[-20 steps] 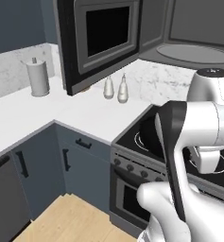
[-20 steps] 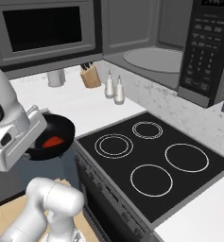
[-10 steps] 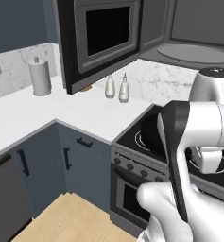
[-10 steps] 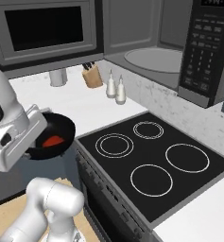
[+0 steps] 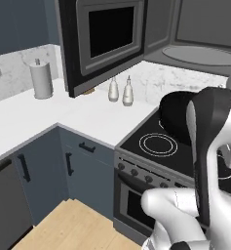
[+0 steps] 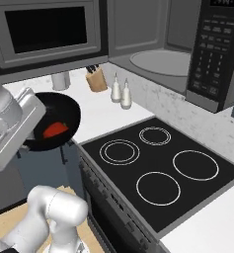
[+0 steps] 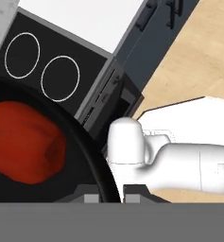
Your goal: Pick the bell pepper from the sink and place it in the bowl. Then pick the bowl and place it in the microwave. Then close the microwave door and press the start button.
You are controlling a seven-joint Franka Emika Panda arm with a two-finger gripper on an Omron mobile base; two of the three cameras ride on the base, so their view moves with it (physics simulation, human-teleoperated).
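Red rounded bell pepper point(image 6: 55, 130) already in wide shallow black bowl point(image 6: 69, 111), rim pinched by two-finger gripper point(image 7: 110, 197); open dark microwave point(image 6: 163, 66), door-closing, start button ahead.

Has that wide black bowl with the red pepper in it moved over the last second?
Yes. In the right base view the wide black bowl has risen slightly, nearer the wooden knife block behind it.

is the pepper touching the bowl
Touching. In the hand view the pepper rests on the black inside of the bowl with no gap; the right base view shows it lying in the held bowl too.
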